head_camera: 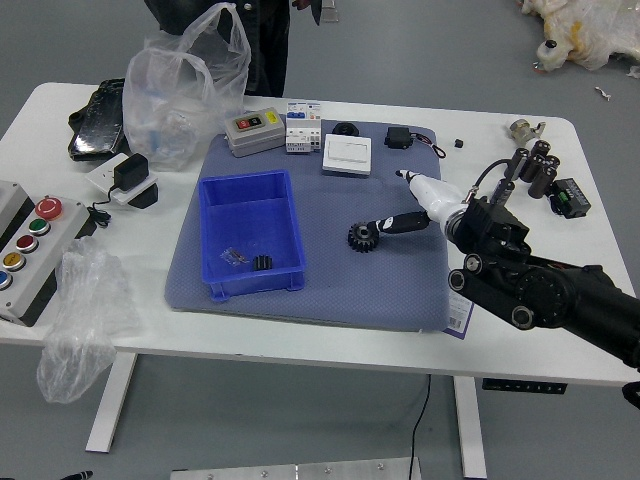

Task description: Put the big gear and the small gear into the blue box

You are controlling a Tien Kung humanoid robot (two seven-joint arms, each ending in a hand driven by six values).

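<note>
Where gear [363, 237] lies: mat [370, 290], right of box [240, 215]
right hand [470, 222]: open, beside gear
left hand [74, 476]: near-left, can't tell state

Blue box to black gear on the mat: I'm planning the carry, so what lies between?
Head view: only bare mat lies between the blue box and the black gear.

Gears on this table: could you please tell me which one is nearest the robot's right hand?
The big gear, on the mat just beside the right hand; the small gear is farther off, inside the blue box.
</note>
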